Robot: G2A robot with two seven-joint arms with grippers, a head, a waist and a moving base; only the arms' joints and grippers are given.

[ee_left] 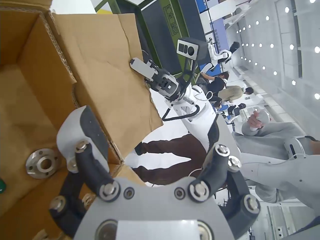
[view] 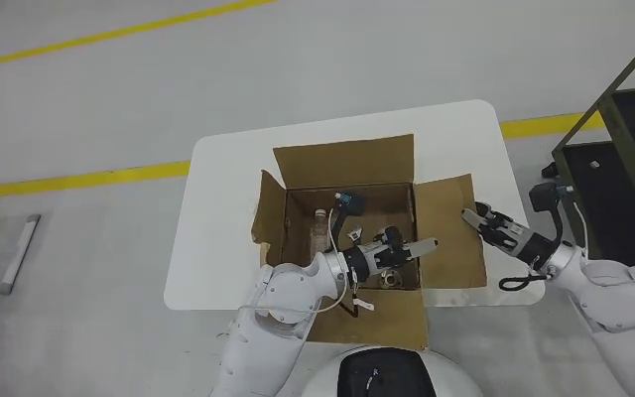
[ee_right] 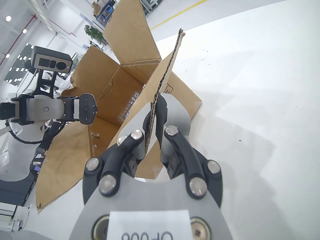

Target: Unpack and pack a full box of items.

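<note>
An open cardboard box (view: 298, 213) stands on the white table (view: 228, 228). Inside lie a clear plastic bottle (view: 319, 230), a green item (view: 347, 201) and a metal flange (ee_left: 42, 164). My left gripper (view: 415, 250) hangs open over the box's right wall, with nothing between its fingers (ee_left: 85, 131). My right gripper (ee_right: 155, 112) is shut on the edge of the box's right flap (view: 451, 233), which stands tilted up. The bottle (ee_right: 130, 103) shows again past that flap, with the left gripper (ee_right: 85, 109) farther off.
The other flaps are spread outward, the near one (view: 382, 318) lying towards my body. A dark green rack (view: 595, 129) stands off the table's right side. People are in the room behind the flap, away from the box.
</note>
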